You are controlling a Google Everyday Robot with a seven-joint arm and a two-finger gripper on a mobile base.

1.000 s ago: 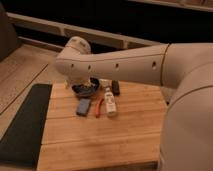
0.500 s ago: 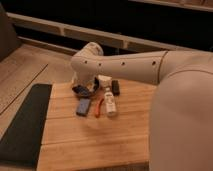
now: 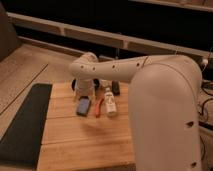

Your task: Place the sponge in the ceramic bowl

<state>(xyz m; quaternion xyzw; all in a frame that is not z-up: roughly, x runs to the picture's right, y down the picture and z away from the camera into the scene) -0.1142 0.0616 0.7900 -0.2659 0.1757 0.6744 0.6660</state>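
The blue-grey sponge (image 3: 83, 106) lies flat on the wooden table (image 3: 85, 142), left of the thin orange-red tool (image 3: 98, 107). My gripper (image 3: 84, 92) hangs from the white arm well above the table, not close to the sponge. A dark sliver of the ceramic bowl (image 3: 74, 84) shows behind the gripper's left side; the arm hides most of it.
A white bottle (image 3: 109, 102) lies right of the orange-red tool, and a small black rectangular object (image 3: 116, 88) sits behind it. A dark mat (image 3: 22, 122) runs along the table's left edge. My large white arm (image 3: 165, 100) fills the right side of the view.
The end of my arm has come down from above the bowl area toward the sponge. The objects on the table have stayed in place.
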